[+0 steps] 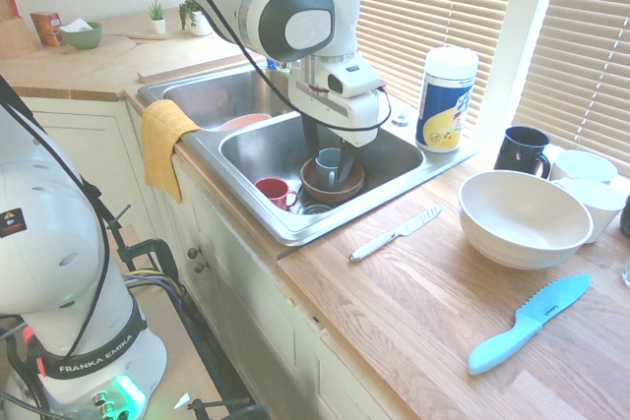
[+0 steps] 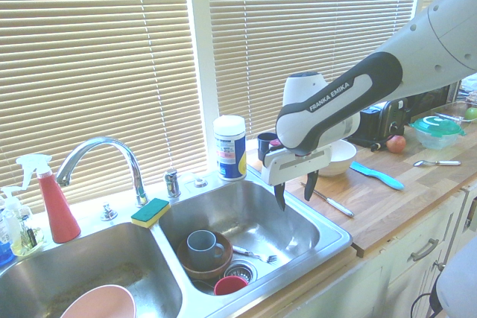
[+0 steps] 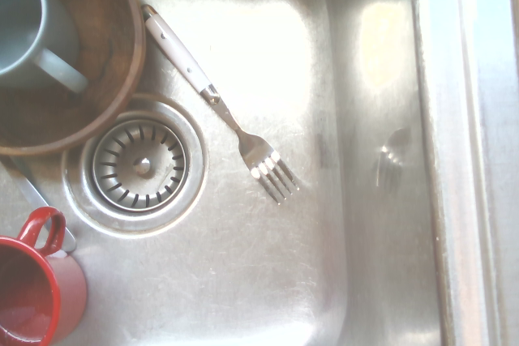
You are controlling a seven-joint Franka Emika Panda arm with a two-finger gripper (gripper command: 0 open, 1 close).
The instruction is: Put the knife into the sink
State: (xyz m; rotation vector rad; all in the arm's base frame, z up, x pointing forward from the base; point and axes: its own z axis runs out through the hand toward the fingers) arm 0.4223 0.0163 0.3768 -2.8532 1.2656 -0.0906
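The knife, slim with a white handle and a silver blade, lies on the wooden counter just right of the sink. My gripper hangs open and empty over the right basin, apart from the knife. Below it the basin holds a red cup, a brown bowl with a grey mug in it, and a fork beside the drain.
A light-blue serrated knife lies further along the counter, and a large white bowl and a black mug stand behind it. A wipes canister stands at the sink's back corner. A yellow cloth hangs over the rim; the faucet curves toward the left basin.
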